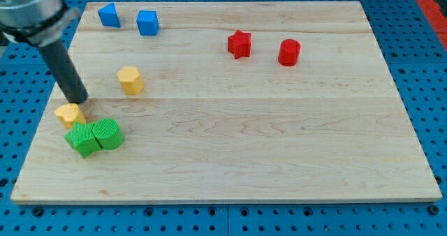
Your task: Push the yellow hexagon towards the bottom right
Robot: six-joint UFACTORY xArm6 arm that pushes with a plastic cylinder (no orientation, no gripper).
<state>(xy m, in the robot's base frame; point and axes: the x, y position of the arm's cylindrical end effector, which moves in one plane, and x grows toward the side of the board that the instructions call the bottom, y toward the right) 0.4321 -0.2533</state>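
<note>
Green blocks (94,135) nearest; my tip (79,100) left of yellow hexagon (130,79).

Yellow hexagon (130,79): bottom-right path open; green blocks (94,136) lower left, off path.

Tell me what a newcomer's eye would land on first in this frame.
The dark rod coming down from the view's top left, with my tip just above a yellow block that sits against two green blocks near the board's left edge. Next, the yellow hexagon, alone to the tip's upper right and apart from it. Two blue blocks sit at the top left and two red ones, a star and a cylinder, at the top right.
</note>
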